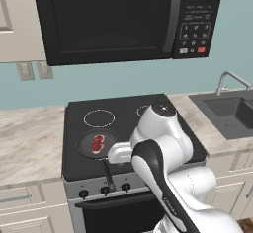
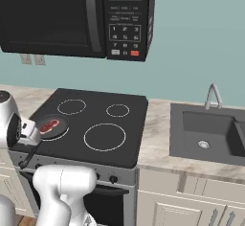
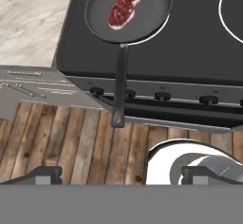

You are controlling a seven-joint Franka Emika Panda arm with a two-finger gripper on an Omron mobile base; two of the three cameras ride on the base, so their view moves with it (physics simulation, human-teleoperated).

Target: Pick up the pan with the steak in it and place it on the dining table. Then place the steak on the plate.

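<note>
Steak (image 1: 98, 143) lay flat in the pan (image 1: 97, 143), near the middle of it. It was red with pale streaks. The pan sat on the near left burner of the black stove (image 1: 123, 113). Its long thin handle (image 1: 108, 173) stuck out toward the near side, past the front edge of the stove and over the knobs (image 1: 105, 191).

In the hand view, the pan (image 3: 129, 10) was at the top with the steak (image 3: 125, 7) inside it, and the handle (image 3: 119, 85) ran down over the stove front. Wooden floor (image 3: 71, 142) showed under the end of the handle. The gripper (image 3: 121, 174) was up in the air on the near side of the stove, well apart from the handle and touching nothing. Its two dark fingertips (image 3: 40, 174) stood far apart, so the jaws were wide and held nothing.

In the right base view, the pan (image 2: 51, 126) and steak (image 2: 49, 125) were on the left side of the stove, just beside the white arm.

A black microwave (image 1: 123, 17) hung on the wall above the stove. A pale counter (image 1: 29, 138) was on the left. A dark sink (image 2: 206, 134) with a tap (image 2: 213, 96) was in the counter on the right.
</note>
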